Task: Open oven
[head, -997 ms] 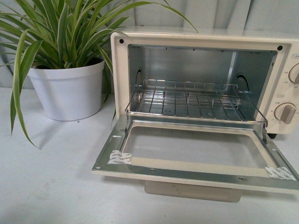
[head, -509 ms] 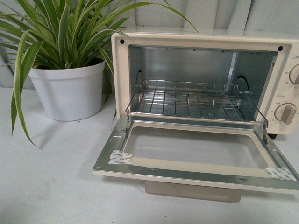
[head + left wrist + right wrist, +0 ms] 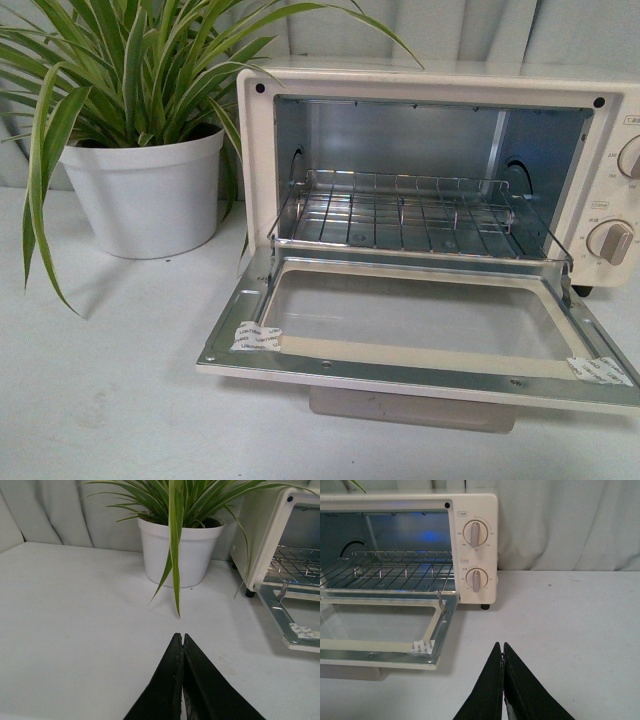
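Spider plant (image 3: 140,60) in white pot (image 3: 145,195): far left on the table (image 3: 100,400), leaves cut off by frame.
Oven (image 3: 430,85): right of the pot, door (image 3: 420,330) folded down flat, wire rack (image 3: 410,215) exposed; knobs (image 3: 612,242) partly cropped at right edge.
Left gripper (image 3: 183,639): pressed closed, empty, over bare table.
Right gripper (image 3: 502,647): pressed closed, empty, right of the door.

A cream-white boxy toaster oven (image 3: 440,200) fills the right two-thirds of the front view. Its glass-windowed door (image 3: 415,335) hangs fully open, lying nearly flat toward the lower frame, with a pale bar handle (image 3: 410,408) beneath its front edge. Inside the shiny metal cavity sits a wire rack (image 3: 405,215). Two round knobs (image 3: 474,557) stand stacked on the right panel.
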